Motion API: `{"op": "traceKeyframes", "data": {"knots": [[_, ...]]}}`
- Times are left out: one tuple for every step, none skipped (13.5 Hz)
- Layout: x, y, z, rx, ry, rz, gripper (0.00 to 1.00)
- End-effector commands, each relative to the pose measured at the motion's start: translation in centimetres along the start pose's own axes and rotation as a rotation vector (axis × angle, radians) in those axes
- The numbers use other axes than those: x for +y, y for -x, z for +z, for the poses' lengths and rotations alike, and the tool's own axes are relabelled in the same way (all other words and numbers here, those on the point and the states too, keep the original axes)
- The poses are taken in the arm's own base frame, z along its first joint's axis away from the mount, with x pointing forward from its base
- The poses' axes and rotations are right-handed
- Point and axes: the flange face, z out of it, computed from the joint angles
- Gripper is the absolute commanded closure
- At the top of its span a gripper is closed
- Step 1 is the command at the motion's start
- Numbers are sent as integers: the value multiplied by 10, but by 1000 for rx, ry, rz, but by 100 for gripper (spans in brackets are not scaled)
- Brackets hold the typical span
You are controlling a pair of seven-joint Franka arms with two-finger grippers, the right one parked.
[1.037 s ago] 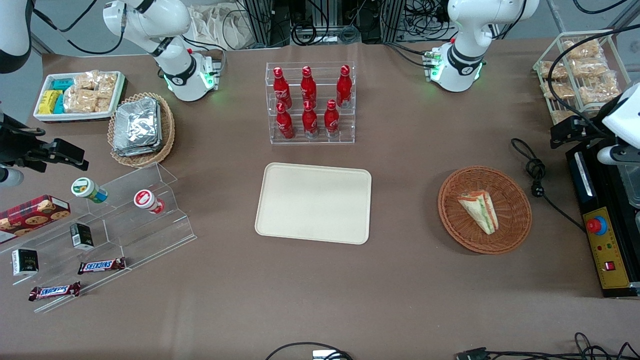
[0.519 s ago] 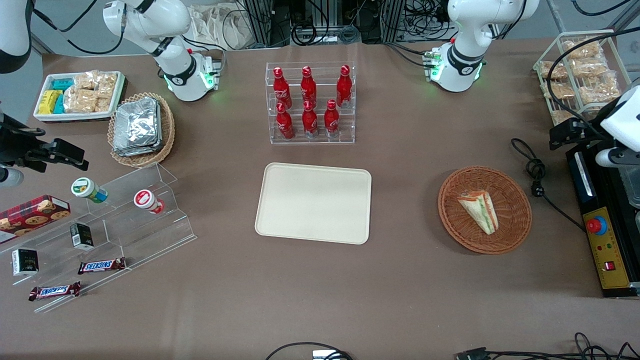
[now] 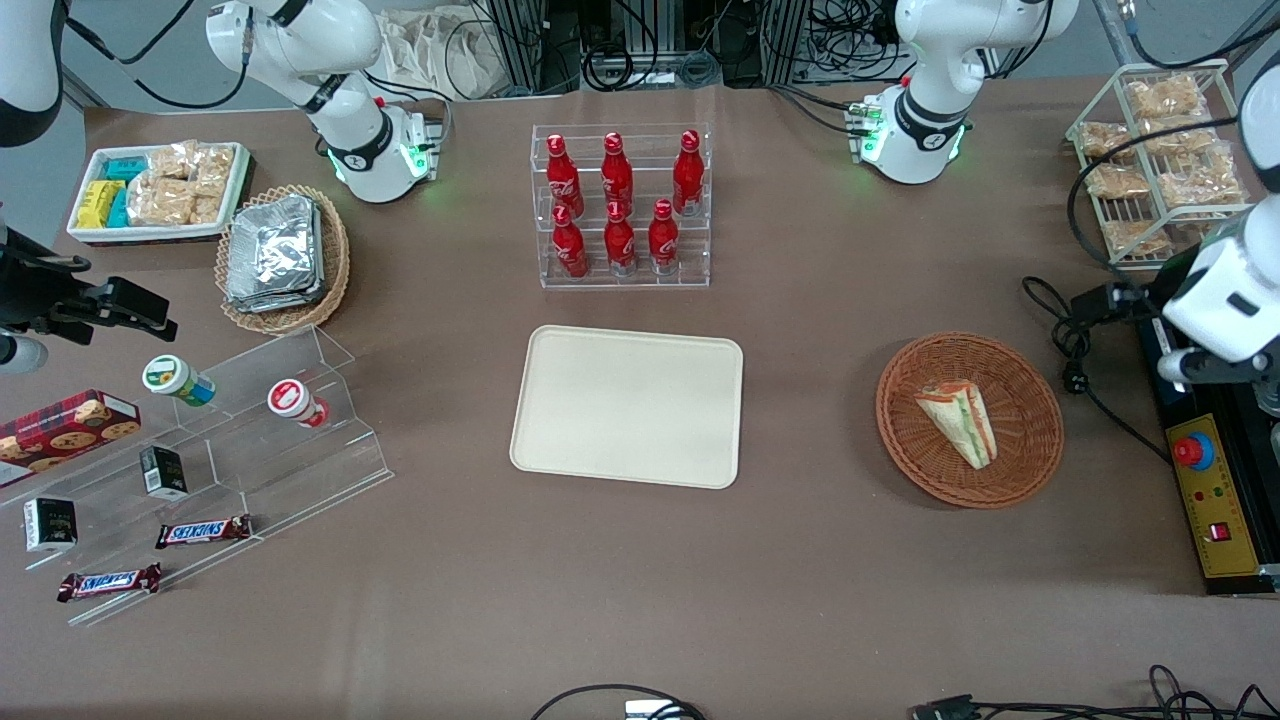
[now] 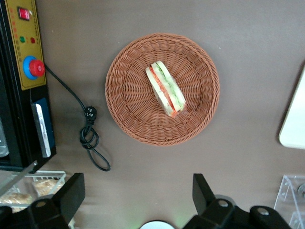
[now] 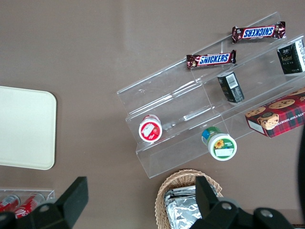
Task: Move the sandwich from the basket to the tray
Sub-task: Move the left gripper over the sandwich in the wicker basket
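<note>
wicker basket (image 4: 162, 89) holds sandwich (image 4: 165, 88) | black cable (image 4: 89, 138) beside | tool (image 4: 138, 198) spread wide, empty, above

- Left arm has swung in from the working arm's end of the surface; more of its white body now shows in the front view, closer to the basket (image 3: 969, 420).
- Its cable has shifted with it across the wire rack of snack packets (image 3: 1160, 150).
- The tool (image 4: 138, 200) now hangs above the basket, fingers spread wide.
</note>
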Motion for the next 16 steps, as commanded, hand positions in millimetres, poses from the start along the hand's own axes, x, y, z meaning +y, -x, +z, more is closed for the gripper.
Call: {"op": "traceKeyframes", "data": {"knots": [[9, -20, 22, -23, 3, -132, 0], [12, -28, 36, -47, 12, -208, 0], [14, -34, 46, -59, 21, -273, 0], [19, -41, 58, -74, 20, -318, 0], [27, -46, 70, -95, 17, -361, 0], [31, -53, 87, -118, 7, -413, 0], [33, -60, 102, -130, 0, -454, 0], [38, -65, 118, -143, -8, -480, 0], [45, -68, 127, -138, -9, -480, 0], [45, -69, 140, -126, -4, -482, 0], [46, -69, 151, -109, 2, -483, 0], [46, -70, 160, -98, 8, -487, 0], [44, -71, 164, -85, 13, -490, 0], [44, -75, 167, -67, 22, -492, 0], [44, -77, 173, -57, 31, -495, 0], [46, -77, 178, -52, 39, -497, 0]]}}
